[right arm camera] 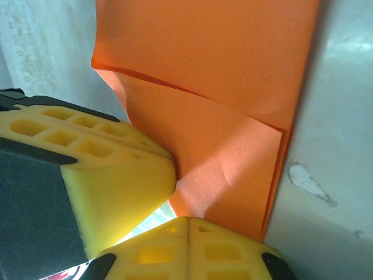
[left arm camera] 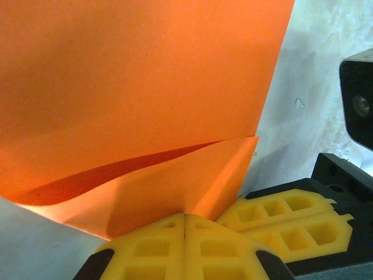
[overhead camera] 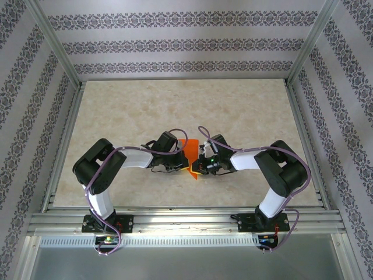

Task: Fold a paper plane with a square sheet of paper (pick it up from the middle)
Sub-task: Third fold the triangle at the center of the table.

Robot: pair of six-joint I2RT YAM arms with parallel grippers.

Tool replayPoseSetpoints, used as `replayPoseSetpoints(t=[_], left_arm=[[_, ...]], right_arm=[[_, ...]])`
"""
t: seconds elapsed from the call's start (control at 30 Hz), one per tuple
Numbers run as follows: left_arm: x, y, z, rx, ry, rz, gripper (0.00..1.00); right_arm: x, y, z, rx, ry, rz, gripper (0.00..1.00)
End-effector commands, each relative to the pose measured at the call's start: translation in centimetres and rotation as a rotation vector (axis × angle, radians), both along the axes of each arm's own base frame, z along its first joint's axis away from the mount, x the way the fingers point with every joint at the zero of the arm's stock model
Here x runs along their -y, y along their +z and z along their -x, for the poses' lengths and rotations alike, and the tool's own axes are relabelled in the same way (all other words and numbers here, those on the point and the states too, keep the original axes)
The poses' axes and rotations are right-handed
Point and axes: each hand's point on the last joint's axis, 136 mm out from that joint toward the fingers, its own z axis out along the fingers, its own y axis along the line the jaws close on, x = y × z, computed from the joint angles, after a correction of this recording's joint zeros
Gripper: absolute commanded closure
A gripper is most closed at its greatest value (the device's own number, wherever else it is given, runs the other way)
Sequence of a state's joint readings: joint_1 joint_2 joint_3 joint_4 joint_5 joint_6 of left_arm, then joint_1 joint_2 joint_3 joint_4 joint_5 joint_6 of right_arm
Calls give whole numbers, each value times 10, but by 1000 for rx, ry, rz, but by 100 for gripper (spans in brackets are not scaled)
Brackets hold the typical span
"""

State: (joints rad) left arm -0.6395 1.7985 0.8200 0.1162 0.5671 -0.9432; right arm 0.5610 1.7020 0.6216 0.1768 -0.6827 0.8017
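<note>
Meeting at the middle of the table (overhead camera: 116,111), the two arms reach in from the lower left and lower right of the top view, with the square sheet of paper (overhead camera: 190,149) between their wrists. The sheet is bright orange and partly doubled over, and one corner pokes down toward the lower centre of the frame.

The left gripper (overhead camera: 181,163) sits just left of the sheet and the right gripper (overhead camera: 198,167) just right of it, almost touching each other.

In the left wrist view the left gripper (left arm camera: 185,245) is at the bottom centre. Its yellow fingers (left arm camera: 145,248) are pressed together on the lower edge of the paper (left arm camera: 145,87), which rises to cover most of the frame. A folded flap lies over the larger layer, with a dark gap between them. The other claw's yellow pads (left arm camera: 291,224) lie at the lower right, touching the paper's corner.

In the right wrist view the right gripper (right arm camera: 187,248), at the bottom centre, is likewise clamped on the sheet (right arm camera: 221,70), which stands up through the centre and upper right. The left claw's yellow finger (right arm camera: 111,175) fills the left side, against the paper.
</note>
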Motion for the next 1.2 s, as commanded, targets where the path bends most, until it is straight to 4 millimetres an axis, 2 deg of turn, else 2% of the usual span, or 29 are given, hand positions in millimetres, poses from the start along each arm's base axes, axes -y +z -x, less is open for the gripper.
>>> replayPoseSetpoints(t=[0.0,0.13,0.47,0.73,0.9,1.17], left_arm=[[-26,-27,3,-49,59,-111,98],[-39,-28,-3,-46,84,-130,97],[-52,-23,-20,-50,115,-127,95],[-76,-25,-31,-80,178,-156,95],[-86,-19,-41,-82,203,-169,94],[-89,0,-49,-57,193,-198,93]], right_arm=[[27,-36,28,-100,-6,166,99],[29,-37,30,-103,-5,172,100],[29,-39,32,-108,7,176,100],[29,-38,32,-107,14,179,100],[29,-38,32,-106,12,179,100],[28,-35,31,-102,17,175,100]])
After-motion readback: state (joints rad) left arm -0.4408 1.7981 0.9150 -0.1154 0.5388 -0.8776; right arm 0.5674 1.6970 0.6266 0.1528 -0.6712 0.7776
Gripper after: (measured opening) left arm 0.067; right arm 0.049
